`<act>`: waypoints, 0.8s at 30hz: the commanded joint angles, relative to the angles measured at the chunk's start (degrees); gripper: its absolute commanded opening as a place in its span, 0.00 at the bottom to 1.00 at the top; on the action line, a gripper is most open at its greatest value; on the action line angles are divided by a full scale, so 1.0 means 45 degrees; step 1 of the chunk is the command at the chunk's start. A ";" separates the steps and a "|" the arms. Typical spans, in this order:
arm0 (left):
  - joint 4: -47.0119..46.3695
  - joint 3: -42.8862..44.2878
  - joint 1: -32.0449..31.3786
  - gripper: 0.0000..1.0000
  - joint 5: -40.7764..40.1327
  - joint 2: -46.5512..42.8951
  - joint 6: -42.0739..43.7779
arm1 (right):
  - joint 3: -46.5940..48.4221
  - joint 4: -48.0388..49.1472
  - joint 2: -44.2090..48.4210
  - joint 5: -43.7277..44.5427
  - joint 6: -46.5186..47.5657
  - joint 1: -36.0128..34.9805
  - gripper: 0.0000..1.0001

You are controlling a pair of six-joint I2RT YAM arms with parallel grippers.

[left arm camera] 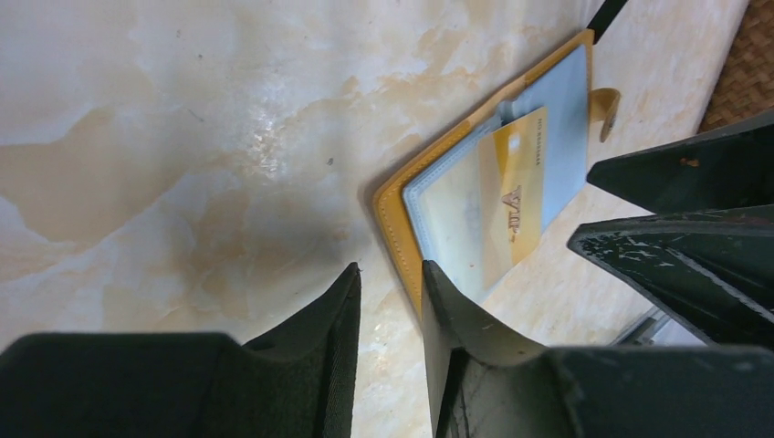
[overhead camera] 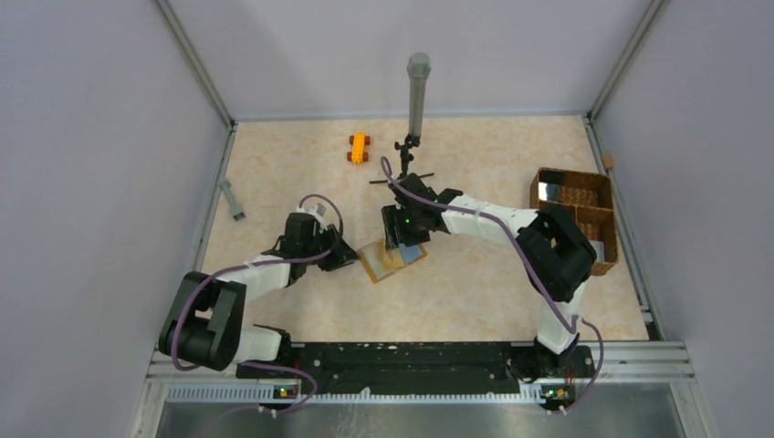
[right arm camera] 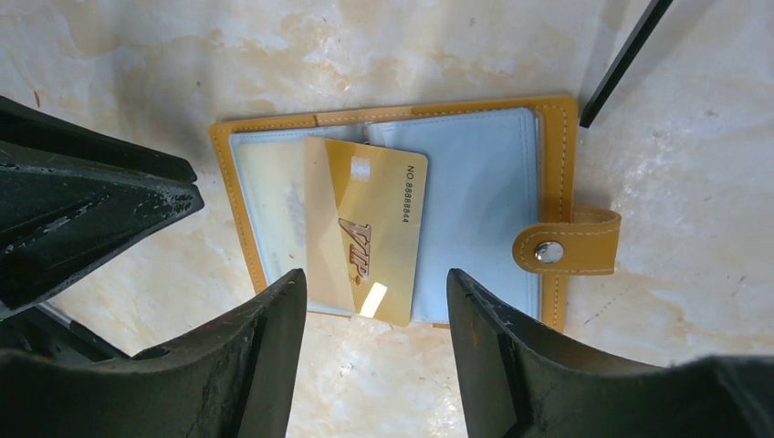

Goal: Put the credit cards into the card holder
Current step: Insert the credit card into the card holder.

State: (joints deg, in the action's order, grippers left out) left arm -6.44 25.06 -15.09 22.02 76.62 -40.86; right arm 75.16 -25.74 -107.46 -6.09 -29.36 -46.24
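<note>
Credit card [right arm camera: 370, 233] lies half-tucked in open card holder [right arm camera: 559, 164]; right claw [right arm camera: 374, 278] released, left claw [left arm camera: 391, 269] narrowly parted

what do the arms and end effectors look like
Both the left arm and right arm have white links with chunky black joints, each trailed by a looping purple cable. The left end effector and right end effector carry two black wedge-shaped fingers with scuffed, speckled surfaces. A green light glows on the right wrist.

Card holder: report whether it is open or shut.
Open. The card holder lies spread flat, sleeves facing up, snap tab unfastened, gold card across them.
</note>
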 commanded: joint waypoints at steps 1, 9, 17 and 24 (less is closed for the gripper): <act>-0.1349 -0.0151 -0.0045 0.35 0.0591 -0.0285 -0.0847 | 0.0494 0.0482 0.0368 0.0195 0.0724 -0.0095 0.57; -0.1952 -0.0553 -0.0064 0.41 0.0641 0.0305 -0.1499 | 0.0578 0.0917 -0.0527 -0.0328 0.0812 -0.0006 0.49; -0.2724 -0.0524 -0.0084 0.35 0.0932 0.1127 -0.1731 | 0.0818 0.1076 -0.1129 -0.0900 0.0997 -0.0004 0.39; -0.3058 -0.0473 -0.0082 0.28 0.0948 0.1598 -0.1798 | 0.0681 0.1593 -0.1249 -0.1912 0.1179 0.0001 0.36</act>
State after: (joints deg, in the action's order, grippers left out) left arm -17.56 22.96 -15.16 26.20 82.43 -48.86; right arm 76.25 -21.80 -112.42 -10.76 -25.34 -46.19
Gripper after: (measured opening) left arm 0.293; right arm 0.366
